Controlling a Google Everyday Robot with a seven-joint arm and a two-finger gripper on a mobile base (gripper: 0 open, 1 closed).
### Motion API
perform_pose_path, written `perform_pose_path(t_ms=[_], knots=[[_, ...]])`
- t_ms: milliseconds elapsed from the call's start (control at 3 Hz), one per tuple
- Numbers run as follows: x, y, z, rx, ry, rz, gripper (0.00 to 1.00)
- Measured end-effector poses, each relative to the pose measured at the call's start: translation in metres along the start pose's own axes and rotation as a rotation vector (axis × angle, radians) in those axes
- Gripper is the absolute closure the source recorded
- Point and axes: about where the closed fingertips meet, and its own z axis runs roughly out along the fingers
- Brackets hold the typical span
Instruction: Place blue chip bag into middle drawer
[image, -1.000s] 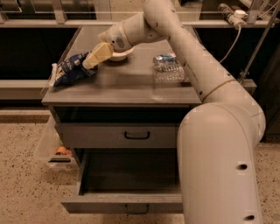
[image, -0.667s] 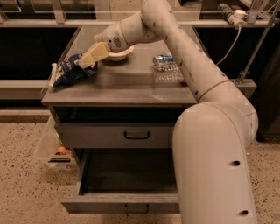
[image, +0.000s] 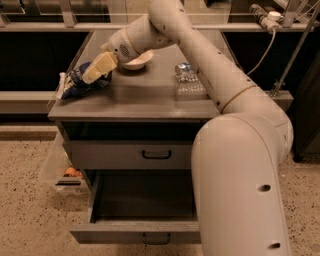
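The blue chip bag (image: 74, 86) lies crumpled at the left end of the grey cabinet top (image: 140, 97). My gripper (image: 95, 71) reaches in from the right and is down at the bag's upper right edge, touching or just over it. The middle drawer (image: 135, 233) is the lowest one, with a small dark handle. It is pulled out towards the camera and its inside looks dark and bare. My arm's large pale body covers its right part.
A white bowl (image: 138, 60) sits behind the gripper. A clear bottle (image: 189, 76) lies on the top to the right. The shallower drawer (image: 156, 155) above is shut. A clear plastic bin (image: 56, 172) hangs at the cabinet's left side over speckled floor.
My gripper has moved a little to the left and down, closer onto the chip bag. The bag and the drawers have not moved.
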Motion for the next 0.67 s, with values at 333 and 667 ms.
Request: perform_pose_path(t_ms=[333,667], knots=[[0.0070,0.0004,0.0048,-0.001,0.019,0.000,0.00],[0.0070,0.0005,0.0049,-0.001,0.019,0.000,0.19]])
